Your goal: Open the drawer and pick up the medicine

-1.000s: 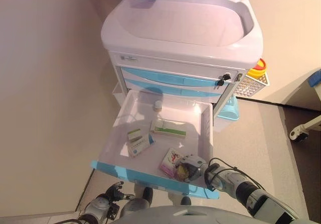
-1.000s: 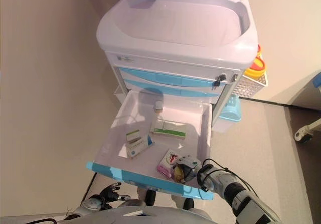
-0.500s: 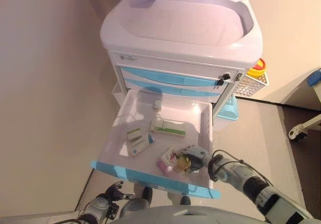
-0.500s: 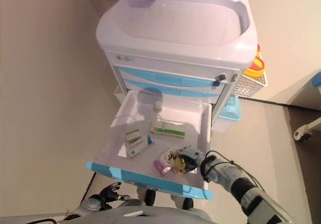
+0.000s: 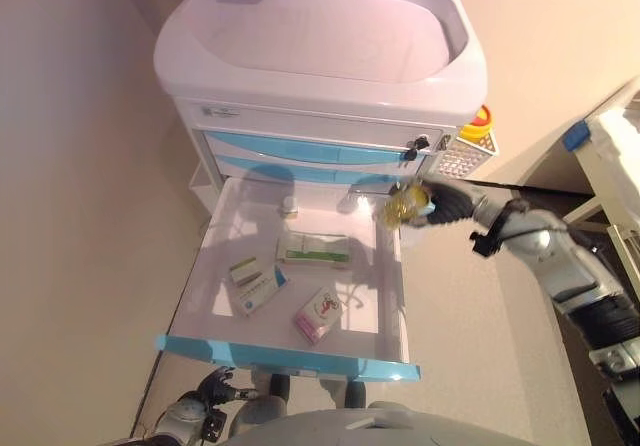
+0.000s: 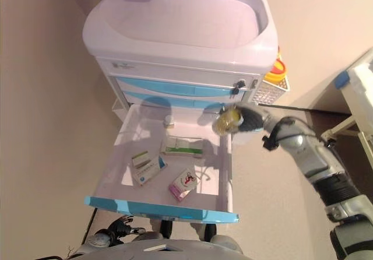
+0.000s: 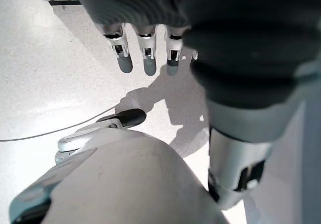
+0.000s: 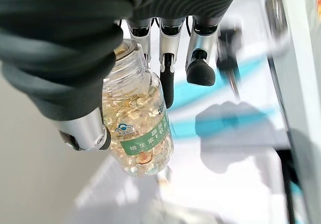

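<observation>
The cart's lower drawer [image 5: 290, 355] stands pulled out, with a blue front. My right hand [image 5: 447, 204] is shut on a clear medicine bottle [image 5: 404, 206] full of yellow capsules. It holds the bottle in the air over the drawer's back right corner, just below the key lock [image 5: 414, 147]. In the right wrist view the bottle [image 8: 138, 133] sits between thumb and fingers [image 8: 169, 78]. In the drawer lie a green-and-white box [image 5: 314, 250], a small box [image 5: 254, 284], a pink box [image 5: 318, 315] and a small white bottle [image 5: 289, 205]. My left hand [image 5: 205, 398] hangs low, open and empty.
The white cart top [image 5: 320, 36] is a shallow tray. A white wire basket [image 5: 470, 142] with a yellow and red container hangs on the cart's right side. White furniture [image 5: 615, 166] stands at the far right. A wall runs along the left.
My right hand has lifted the capsule bottle from the drawer's front right, beside the pink box, up to the back right corner. The camera has shifted too.
</observation>
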